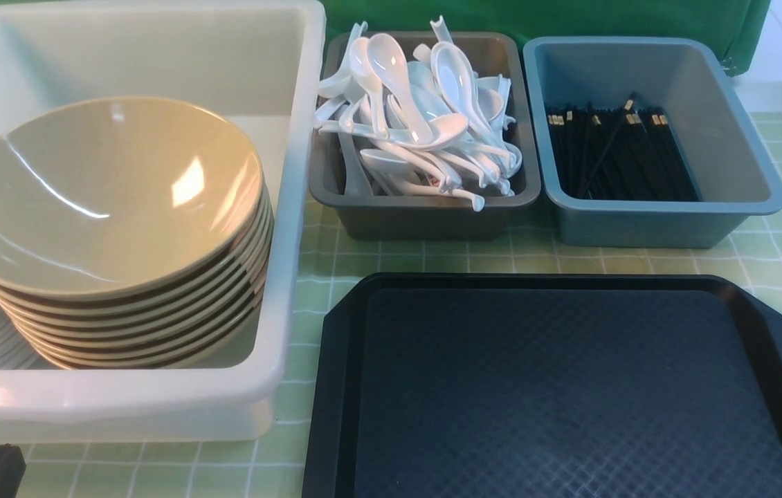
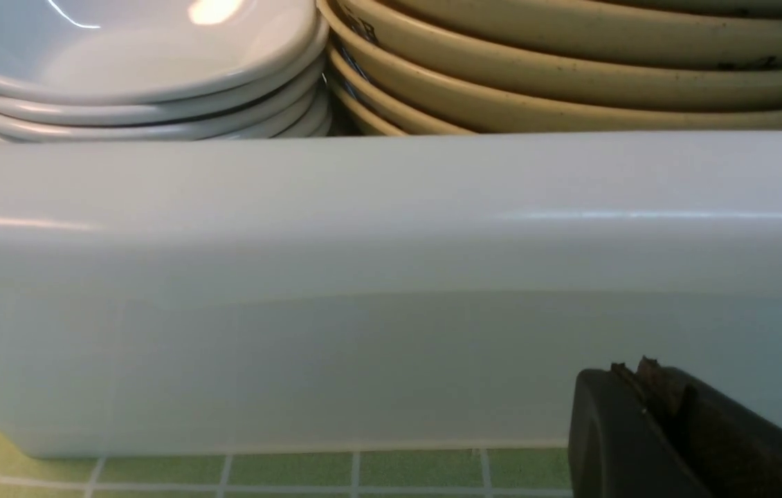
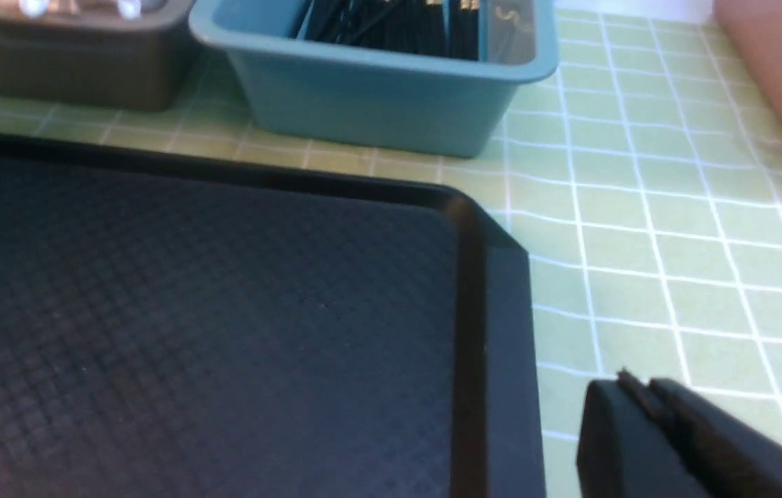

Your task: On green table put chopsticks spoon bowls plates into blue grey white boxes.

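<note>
My left fingers point(image 2: 640, 370): closed, empty, at seven o'clock
My right fingers point(image 3: 634, 380): closed, empty
Black tray point(image 1: 571, 387): on green gridded table point(image 1: 287, 415)
Spoons point(image 1: 460, 76): grey box point(image 1: 425, 218), twelve o'clock
Chopsticks point(image 1: 623, 155): blue box point(image 1: 647, 225), one o'clock
Tan bowls point(image 1: 107, 200): white box point(image 1: 156, 408), ten o'clock

- Tan bowls point(image 1: 107, 200) nest, tilted, in the white box point(image 1: 280, 207), beside stacked white dishes point(image 2: 135, 62).
- White spoons point(image 1: 425, 117) heap in the grey box point(image 1: 425, 218).
- Black chopsticks point(image 1: 623, 152) lie in the blue box point(image 1: 640, 225).

Rectangular black textured tray point(image 3: 259, 311); rectangular blue plastic box point(image 3: 377, 100), black chopsticks point(image 3: 398, 31) inside; dark grey plastic box point(image 3: 73, 62) beside it; green-checked counter point(image 3: 654, 228); closed black hand point(image 3: 640, 394).
</note>
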{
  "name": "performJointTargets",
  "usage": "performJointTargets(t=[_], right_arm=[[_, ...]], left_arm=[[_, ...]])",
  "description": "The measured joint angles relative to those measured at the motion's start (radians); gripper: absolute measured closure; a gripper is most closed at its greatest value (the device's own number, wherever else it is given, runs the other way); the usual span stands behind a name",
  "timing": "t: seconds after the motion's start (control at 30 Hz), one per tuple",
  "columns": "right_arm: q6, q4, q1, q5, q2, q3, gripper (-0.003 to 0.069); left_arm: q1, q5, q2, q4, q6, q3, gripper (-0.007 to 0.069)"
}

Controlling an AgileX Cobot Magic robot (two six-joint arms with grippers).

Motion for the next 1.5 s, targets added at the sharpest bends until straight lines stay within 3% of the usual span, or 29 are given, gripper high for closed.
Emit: performJointTargets(t=[0.13, 0.53, 0.67, 1.5], right_arm=[[0.0, -0.031, 0.028, -0.113, -0.083, 0.122, 0.0611], [-0.002, -0.161, 0.032, -0.198, -0.097, 0.31, 0.0611], [0.045, -0.172, 0.032, -0.322, -0.097, 0.342, 0.0611], [0.08, -0.172, 0.032, -0.331, -0.097, 0.345, 0.0611]], left_arm=[[0.0, 0.0, 0.0, 0.0, 0.0, 0.0, 0.0626], [0.0, -0.001, 0.0, 0.0, 0.0, 0.0, 0.0626], [0.0, -0.001, 0.0, 0.0, 0.0, 0.0, 0.0626], [0.0, -0.001, 0.0, 0.0, 0.0, 0.0, 0.0626]])
